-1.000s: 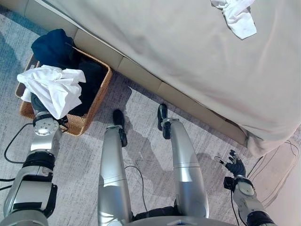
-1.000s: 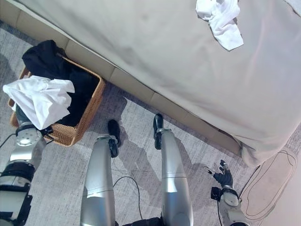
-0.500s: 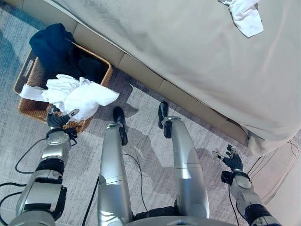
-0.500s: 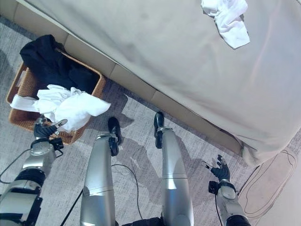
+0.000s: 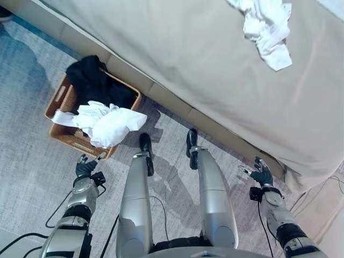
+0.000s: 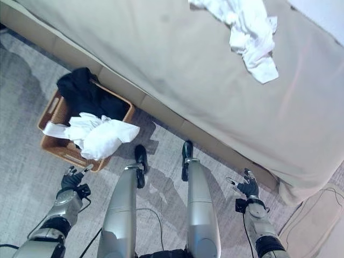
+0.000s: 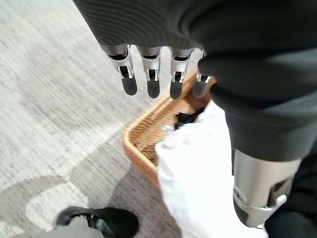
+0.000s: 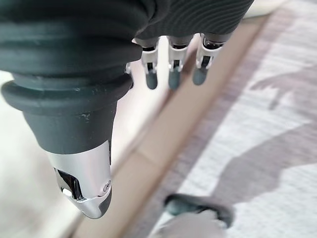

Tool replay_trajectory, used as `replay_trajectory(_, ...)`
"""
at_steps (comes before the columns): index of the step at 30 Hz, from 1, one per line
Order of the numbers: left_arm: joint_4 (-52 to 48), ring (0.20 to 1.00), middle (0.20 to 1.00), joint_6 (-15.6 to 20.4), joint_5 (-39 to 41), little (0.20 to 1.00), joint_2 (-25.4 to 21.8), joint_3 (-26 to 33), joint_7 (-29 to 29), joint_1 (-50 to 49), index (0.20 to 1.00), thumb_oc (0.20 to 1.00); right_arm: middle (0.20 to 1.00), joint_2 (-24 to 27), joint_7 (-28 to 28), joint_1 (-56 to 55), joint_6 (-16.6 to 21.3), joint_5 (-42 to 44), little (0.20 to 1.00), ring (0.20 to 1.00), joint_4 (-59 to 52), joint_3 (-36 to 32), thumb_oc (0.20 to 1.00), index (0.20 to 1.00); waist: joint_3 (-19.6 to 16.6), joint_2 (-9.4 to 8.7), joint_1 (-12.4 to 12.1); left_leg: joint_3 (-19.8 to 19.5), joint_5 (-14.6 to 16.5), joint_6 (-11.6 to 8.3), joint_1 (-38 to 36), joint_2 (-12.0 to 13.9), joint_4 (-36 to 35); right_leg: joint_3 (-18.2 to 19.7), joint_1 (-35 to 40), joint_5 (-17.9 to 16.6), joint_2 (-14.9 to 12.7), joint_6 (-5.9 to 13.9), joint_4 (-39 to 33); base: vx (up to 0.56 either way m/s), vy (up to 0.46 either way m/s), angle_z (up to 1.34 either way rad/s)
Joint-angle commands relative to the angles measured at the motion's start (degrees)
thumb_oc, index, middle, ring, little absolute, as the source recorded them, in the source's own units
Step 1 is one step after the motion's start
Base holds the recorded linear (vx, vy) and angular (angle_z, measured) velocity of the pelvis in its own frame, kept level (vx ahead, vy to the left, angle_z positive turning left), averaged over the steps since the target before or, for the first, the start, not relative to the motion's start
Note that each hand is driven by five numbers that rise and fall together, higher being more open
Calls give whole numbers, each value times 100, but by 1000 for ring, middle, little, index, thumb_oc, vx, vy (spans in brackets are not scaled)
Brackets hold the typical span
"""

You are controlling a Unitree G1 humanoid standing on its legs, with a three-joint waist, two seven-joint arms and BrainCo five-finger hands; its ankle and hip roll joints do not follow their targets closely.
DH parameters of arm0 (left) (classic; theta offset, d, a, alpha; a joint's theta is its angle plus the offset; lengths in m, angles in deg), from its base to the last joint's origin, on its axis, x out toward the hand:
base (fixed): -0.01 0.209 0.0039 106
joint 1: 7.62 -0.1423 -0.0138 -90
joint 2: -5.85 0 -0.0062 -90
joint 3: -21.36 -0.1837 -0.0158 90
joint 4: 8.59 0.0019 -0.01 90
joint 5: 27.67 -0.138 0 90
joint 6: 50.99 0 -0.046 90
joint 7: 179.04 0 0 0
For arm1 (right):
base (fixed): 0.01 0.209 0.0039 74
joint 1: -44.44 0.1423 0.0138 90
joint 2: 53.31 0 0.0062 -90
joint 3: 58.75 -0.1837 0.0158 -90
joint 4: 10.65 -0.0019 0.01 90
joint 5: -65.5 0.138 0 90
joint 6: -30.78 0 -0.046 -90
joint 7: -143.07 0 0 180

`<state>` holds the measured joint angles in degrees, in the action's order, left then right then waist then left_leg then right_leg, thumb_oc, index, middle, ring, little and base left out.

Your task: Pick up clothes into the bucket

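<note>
Seen from the head camera: crumpled white garment (image 5: 107, 122) draped over the near rim of the woven wicker basket (image 5: 63, 102) on the grey patterned carpet (image 5: 32, 140), spilling partly over the edge toward the near right. Judged placed there so the bulk rests inside, with a loose fold hanging out. Dark navy clothing (image 5: 94, 85) heaped in the far end of the same basket, against the base of the beige bed (image 5: 177, 59).

Left hand (image 5: 86, 165) held low, just near of the basket and apart from the white garment, fingers (image 7: 151, 74) straight and relaxed, grasping nothing; judged clear after a drop. Right hand (image 5: 260, 174) held low at the near right beside the bed's corner, fingers (image 8: 172, 67) likewise loose and empty.

Second white garment (image 5: 264, 27), rumpled, lying far right on top of the bed cover, well apart from both hands. Judged the next piece to be collected, with a reach across the mattress needed. Task judged partly done.
</note>
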<state>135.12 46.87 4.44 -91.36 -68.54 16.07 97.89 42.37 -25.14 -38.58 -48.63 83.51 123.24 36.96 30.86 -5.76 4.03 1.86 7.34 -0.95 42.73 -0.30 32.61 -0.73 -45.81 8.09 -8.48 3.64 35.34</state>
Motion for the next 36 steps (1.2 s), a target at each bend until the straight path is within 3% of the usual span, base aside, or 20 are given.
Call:
replay_trajectory(1, -150, 1000, 1000, 310, -332, 1000, 315, -174, 24, -276, 1000, 1000, 1000, 303, 186, -222, -18, -255, 1000, 1000, -37, 94, 1000, 1000, -107, 310, 117, -305, -357, -10, -590, -276, -745, -1, 759, -753, -110, 212, -1124, 19, -60, 6)
replay_trajectory(5, -456, 1000, 1000, 464, -703, 1000, 566, -520, -76, -459, 1000, 1000, 1000, 150, 204, -285, 37, -280, 1000, 1000, 20, 43, 1000, 1000, -136, 359, 73, -343, -555, -52, -1618, -274, -1482, -131, 1740, -844, -70, 264, -1665, 34, -87, 8)
replay_trajectory(12, -470, 1000, 1000, 399, -1974, 1000, 654, -1077, -266, -827, 1000, 1000, 1000, 173, 200, -550, 56, -942, 1000, 1000, -188, 158, 1000, 1000, -631, 486, 37, -325, -714, -116, -2648, -242, -2289, -259, 2696, -889, -14, 334, -2242, 100, -64, 1)
replay_trajectory(19, -456, 1000, 1000, 370, -3210, 1000, 699, -1473, -605, -1495, 1000, 1000, 1000, 697, 96, -755, 142, -1995, 1000, 1000, -1412, 128, 1000, 1000, -1206, 775, -74, -425, -996, -153, -3463, -137, -3183, -487, 3349, -727, 52, 330, -2517, 92, -60, 9)
replay_trajectory(23, -287, 1000, 1000, 384, -3462, 1000, 816, -1519, -667, -1787, 1000, 1000, 1000, 812, 151, -606, 171, -2016, 1000, 1000, -1503, -65, 1000, 1000, -1413, 817, -158, -432, -918, -152, -3634, -147, -3142, -545, 3646, -760, 72, 349, -2785, 85, -59, 13)
replay_trajectory(28, 23, 1000, 1000, 338, -3526, 1000, 908, -1367, -606, -1990, 1000, 1000, 1000, 672, 173, -385, 240, -1399, 1000, 1000, -1309, -364, 1000, 1000, -1605, 816, -278, -434, -787, -167, -3744, -139, -2998, -579, 3937, -723, 99, 331, -2943, 68, -42, 0)
replay_trajectory(36, 226, 1000, 1000, 296, -3609, 1000, 904, -1208, -436, -2053, 1000, 1000, 1000, 670, 365, -257, 212, -1441, 1000, 1000, -1001, -513, 1000, 1000, -1646, 825, -298, -539, -712, -184, -3837, -106, -2960, -630, 4035, -545, 151, 260, -2789, 18, -22, 7)
